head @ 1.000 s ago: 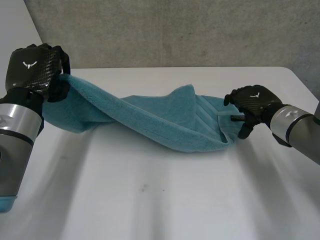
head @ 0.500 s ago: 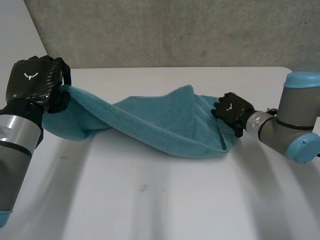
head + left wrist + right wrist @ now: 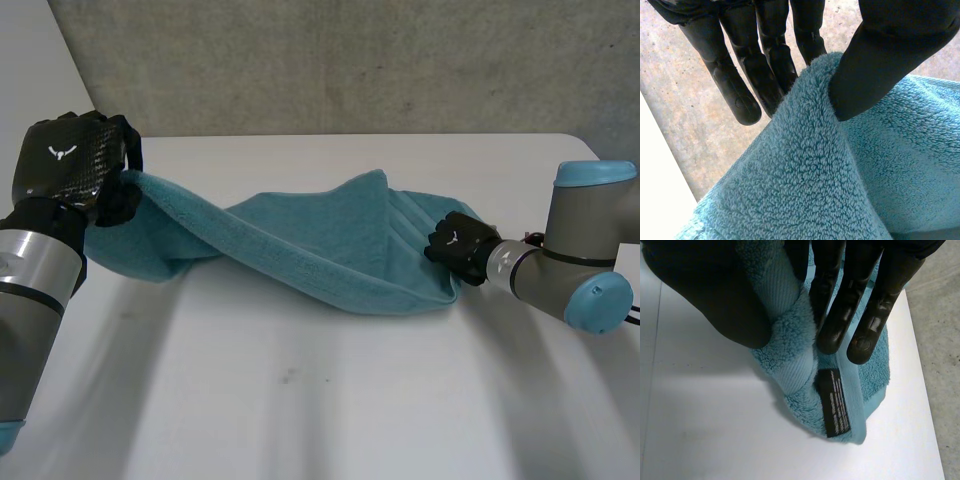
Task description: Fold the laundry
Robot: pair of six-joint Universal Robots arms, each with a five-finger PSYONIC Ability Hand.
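Observation:
A teal towel (image 3: 310, 245) stretches in a twisted band across the white table (image 3: 320, 400). My left hand (image 3: 70, 160) holds its left end raised off the table; in the left wrist view the thumb (image 3: 880, 60) and fingers (image 3: 765, 65) pinch the fluffy edge of the towel (image 3: 805, 170). At the towel's right end my right hand (image 3: 458, 245) lies low on the table. There the thumb (image 3: 715, 295) and fingers (image 3: 860, 305) pinch a corner of the towel (image 3: 790, 340), just behind a black label (image 3: 832, 402).
A grey concrete floor shows beyond the table's far edge. My right arm's elbow (image 3: 590, 260) rests low near the table's right side. The near half of the table is bare white surface.
My right hand went from open beside the towel's right end to closing on that corner, and its arm swung in low. My left hand held still.

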